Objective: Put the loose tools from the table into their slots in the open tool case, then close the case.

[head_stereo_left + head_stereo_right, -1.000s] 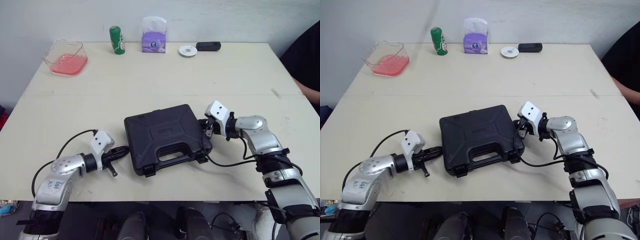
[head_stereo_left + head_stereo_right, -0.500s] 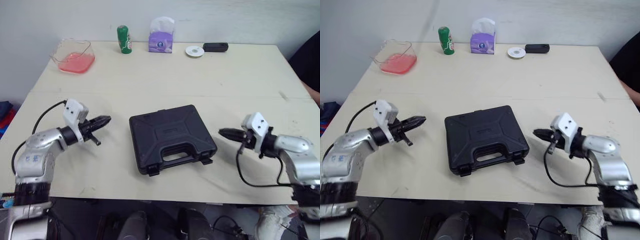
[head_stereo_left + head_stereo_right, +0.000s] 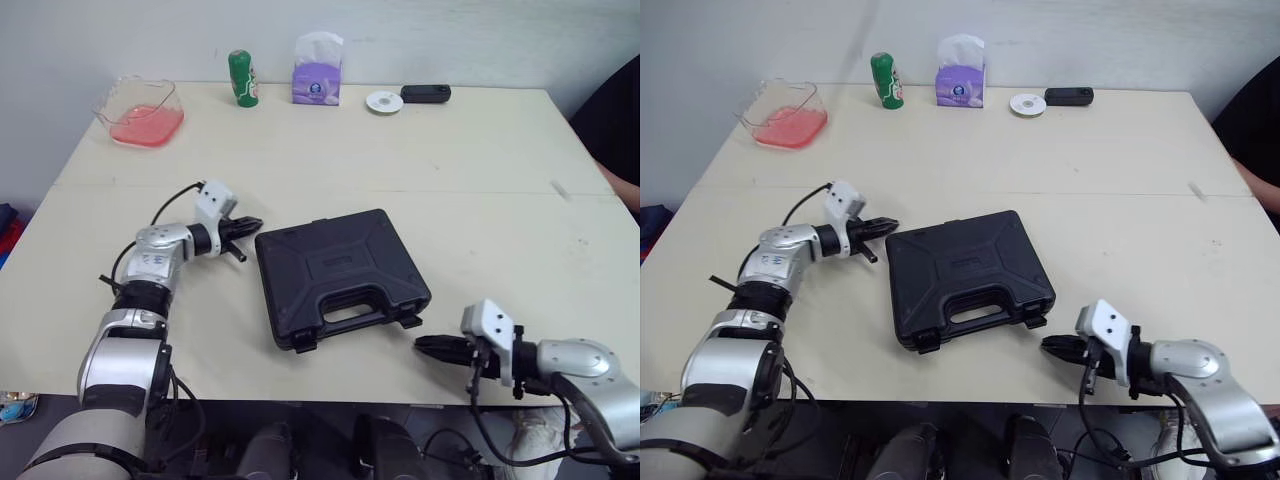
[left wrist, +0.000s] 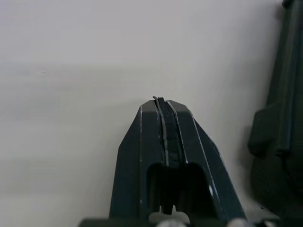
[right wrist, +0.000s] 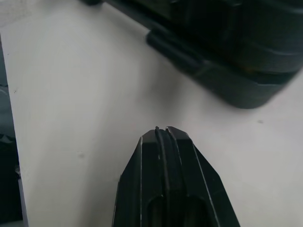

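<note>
Tabletop (image 3: 450,170) is bearing the closed tool case (image 3: 335,265), my left tool (image 3: 250,224) and right tool (image 3: 425,345) hovering clamped empty; any unsnapped latch (image 3: 408,321) could spring.

Left claw (image 3: 255,223) is near case's (image 3: 340,270) far corner; right claw (image 3: 421,344) withdrew.

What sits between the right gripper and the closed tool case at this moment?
Only bare table. In the right wrist view the shut right gripper points toward the tool case, apart from it, with nothing lying in the stretch between.
</note>
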Controlling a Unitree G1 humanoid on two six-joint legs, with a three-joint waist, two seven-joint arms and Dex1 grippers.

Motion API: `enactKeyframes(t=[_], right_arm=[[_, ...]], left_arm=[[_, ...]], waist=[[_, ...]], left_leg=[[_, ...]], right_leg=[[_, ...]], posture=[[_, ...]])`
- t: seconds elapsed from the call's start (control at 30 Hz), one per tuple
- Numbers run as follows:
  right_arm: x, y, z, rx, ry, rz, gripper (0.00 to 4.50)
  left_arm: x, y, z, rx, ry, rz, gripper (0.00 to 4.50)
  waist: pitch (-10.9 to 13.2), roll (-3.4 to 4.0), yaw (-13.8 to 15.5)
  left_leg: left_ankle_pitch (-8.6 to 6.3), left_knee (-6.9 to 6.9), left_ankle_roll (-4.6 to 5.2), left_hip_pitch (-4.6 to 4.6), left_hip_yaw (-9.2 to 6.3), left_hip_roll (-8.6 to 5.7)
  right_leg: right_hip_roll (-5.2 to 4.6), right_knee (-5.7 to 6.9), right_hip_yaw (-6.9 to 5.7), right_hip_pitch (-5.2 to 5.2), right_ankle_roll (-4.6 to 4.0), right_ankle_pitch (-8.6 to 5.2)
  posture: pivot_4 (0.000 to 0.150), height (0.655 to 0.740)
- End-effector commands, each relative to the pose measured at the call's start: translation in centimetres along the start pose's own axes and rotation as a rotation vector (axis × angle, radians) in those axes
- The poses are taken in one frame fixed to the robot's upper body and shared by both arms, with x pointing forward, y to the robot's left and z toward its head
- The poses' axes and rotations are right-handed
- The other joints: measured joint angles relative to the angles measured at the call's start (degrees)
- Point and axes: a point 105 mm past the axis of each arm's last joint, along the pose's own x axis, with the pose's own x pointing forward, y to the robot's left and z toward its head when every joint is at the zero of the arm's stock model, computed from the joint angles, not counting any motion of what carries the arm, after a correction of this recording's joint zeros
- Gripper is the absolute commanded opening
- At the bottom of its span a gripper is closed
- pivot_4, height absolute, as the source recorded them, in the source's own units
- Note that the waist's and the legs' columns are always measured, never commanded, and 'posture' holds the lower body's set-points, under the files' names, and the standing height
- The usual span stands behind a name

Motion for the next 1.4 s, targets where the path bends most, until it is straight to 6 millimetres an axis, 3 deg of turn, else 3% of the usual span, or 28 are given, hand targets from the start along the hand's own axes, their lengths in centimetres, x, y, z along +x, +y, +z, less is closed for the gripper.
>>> enactKeyframes(t=[0.03, 0.17, 0.4, 0.6, 0.8, 1.03, 1.13, 1.23, 1.33, 1.4], right_arm=[[1.0, -0.3, 0.3, -0.018, -0.003, -0.022, 0.0], [1.5, -1.5, 0.4, -0.043, -0.006, -0.067, 0.0], [1.7, -4.2, 1.4, -0.105, -0.033, -0.126, 0.0], [1.8, -6.9, 2.4, -0.151, -0.066, -0.214, 0.0], [1.9, -9.1, 2.6, -0.169, -0.074, -0.29, 0.0], [1.7, -9.3, 2.6, -0.152, -0.092, -0.295, 0.0], [1.1, -9.2, 2.8, -0.119, -0.128, -0.317, 0.0], [0.0, -9.4, 2.8, -0.092, -0.15, -0.382, 0.0], [-0.9, -9.5, 2.4, -0.083, -0.126, -0.436, 0.0], [-1.5, -9.4, 2.3, -0.068, -0.135, -0.472, 0.0]], left_arm=[[0.4, -0.5, 0.7, 0.066, -0.014, -0.052, 0.04], [0.5, -1.6, 0.0, 0.088, -0.009, -0.119, 0.04], [-1.7, -3.1, -1.5, 0.129, -0.011, -0.198, 0.04], [-4.1, -4.6, -1.2, 0.158, -0.043, -0.196, 0.04], [-5.3, -6.8, -1.3, 0.251, -0.027, -0.161, 0.04], [-7.7, -6.6, -1.1, 0.183, -0.039, -0.047, 0.04], [-8.8, -6.6, 0.1, 0.176, -0.121, -0.003, 0.04], [-9.2, -7.9, 3.9, 0.19, -0.274, -0.052, 0.04], [-8.4, -9.0, 7.6, 0.216, -0.364, -0.12, 0.04], [-6.7, -10.7, 9.6, 0.262, -0.368, -0.23, 0.04]], waist=[[0.01, -0.16, -0.01], [0.0, -0.18, 0.03], [-0.01, -0.2, -0.21], [0.0, -0.19, -0.71], [0.0, -0.18, -1.04], [0.01, -0.17, -1.34], [0.02, -0.15, -1.28], [0.03, -0.14, -0.66], [0.04, -0.13, 0.15], [0.04, -0.13, 0.48]], left_leg=[[0.0, 0.03, 0.0, 0.01, -0.01, 0.03], [0.01, 0.05, 0.0, 0.03, -0.02, 0.02], [0.01, 0.06, 0.01, 0.05, -0.01, 0.01], [0.01, 0.05, 0.02, 0.06, -0.1, 0.03], [0.01, 0.04, 0.01, 0.03, -0.21, 0.04], [-0.01, 0.01, -0.02, 0.02, -0.24, 0.08], [-0.02, 0.0, -0.04, 0.02, -0.25, 0.13], [-0.02, 0.04, -0.04, -0.04, -0.32, 0.13], [-0.02, 0.07, -0.03, -0.05, -0.34, 0.08], [-0.01, 0.07, -0.03, -0.05, -0.34, 0.06]], right_leg=[[0.01, 0.03, 0.0, 0.0, 0.0, 0.0], [-0.02, 0.07, 0.01, 0.01, 0.0, 0.0], [-0.06, 0.08, 0.04, 0.02, 0.0, 0.0], [-0.21, 0.07, 0.27, 0.05, -0.01, 0.0], [-0.3, 0.01, 0.35, 0.08, -0.02, -0.01], [-0.35, -0.05, 0.36, 0.1, -0.03, -0.01], [-0.36, -0.09, 0.35, 0.1, -0.04, -0.02], [-0.41, -0.1, 0.31, 0.1, -0.04, -0.02], [-0.45, -0.1, 0.31, 0.11, -0.04, -0.01], [-0.4, -0.08, 0.3, 0.12, -0.04, -0.01]], posture=[[0.15, 0.74], [0.15, 0.74], [0.15, 0.74], [0.15, 0.74], [0.15, 0.74], [0.15, 0.74], [0.15, 0.74], [0.15, 0.74], [0.15, 0.74], [0.15, 0.74]])
